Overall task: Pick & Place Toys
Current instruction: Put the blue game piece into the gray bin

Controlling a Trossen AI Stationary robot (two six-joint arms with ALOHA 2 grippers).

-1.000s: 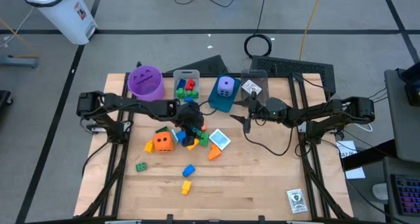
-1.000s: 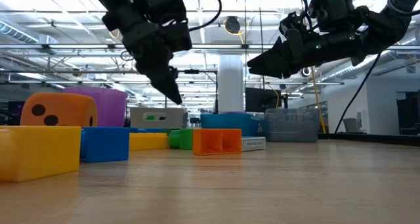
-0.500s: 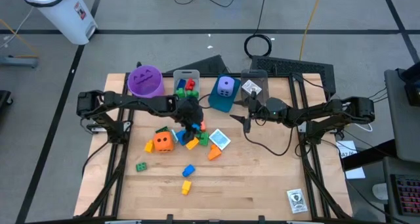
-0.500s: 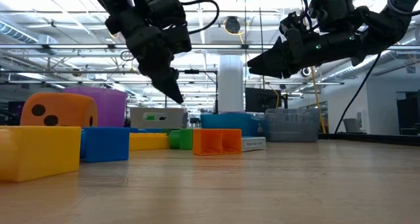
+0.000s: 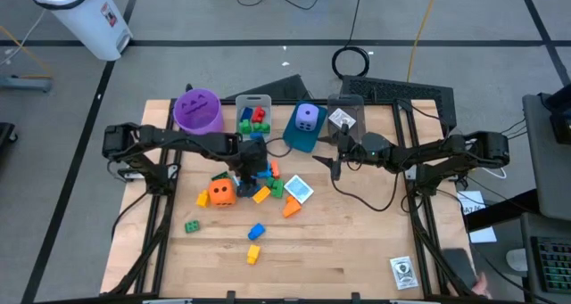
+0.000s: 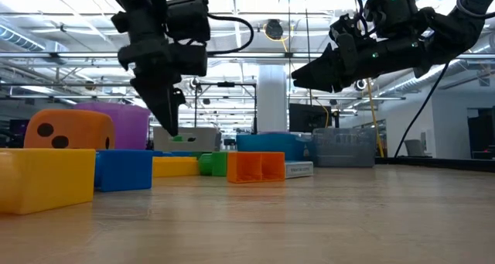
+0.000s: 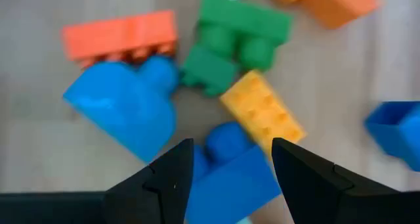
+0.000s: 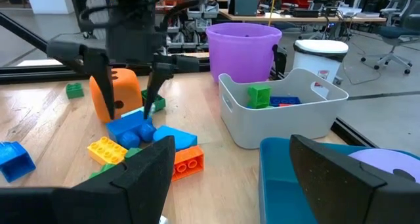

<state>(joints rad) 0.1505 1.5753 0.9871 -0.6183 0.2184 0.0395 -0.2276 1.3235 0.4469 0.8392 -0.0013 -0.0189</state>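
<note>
A pile of small bricks [image 5: 261,184] lies mid-table, with an orange die [image 5: 222,192] at its left and a flat printed box [image 5: 299,190] at its right. My left gripper [image 5: 250,168] hangs over the pile, pointing down and open. In the left wrist view [image 7: 230,152] its fingers stand on either side of a blue brick [image 7: 231,175], above it, beside a yellow brick [image 7: 262,112] and a green brick [image 7: 233,43]. My right gripper [image 5: 337,166] waits open and empty in the air right of the pile, in front of the bins; it also shows in its own wrist view [image 8: 230,159].
Along the far edge stand a purple cup [image 5: 198,110], a grey bin [image 5: 254,117] with bricks, a blue bin [image 5: 305,126] with a purple die and a clear bin [image 5: 343,117]. Loose green [image 5: 192,225], blue [image 5: 257,231] and yellow [image 5: 253,253] bricks lie nearer; a card [image 5: 403,271] lies near right.
My left gripper has gone a little toward the table's left edge over the pile and tipped from a slant to point nearly straight down, sinking slightly. The bricks have not moved.
</note>
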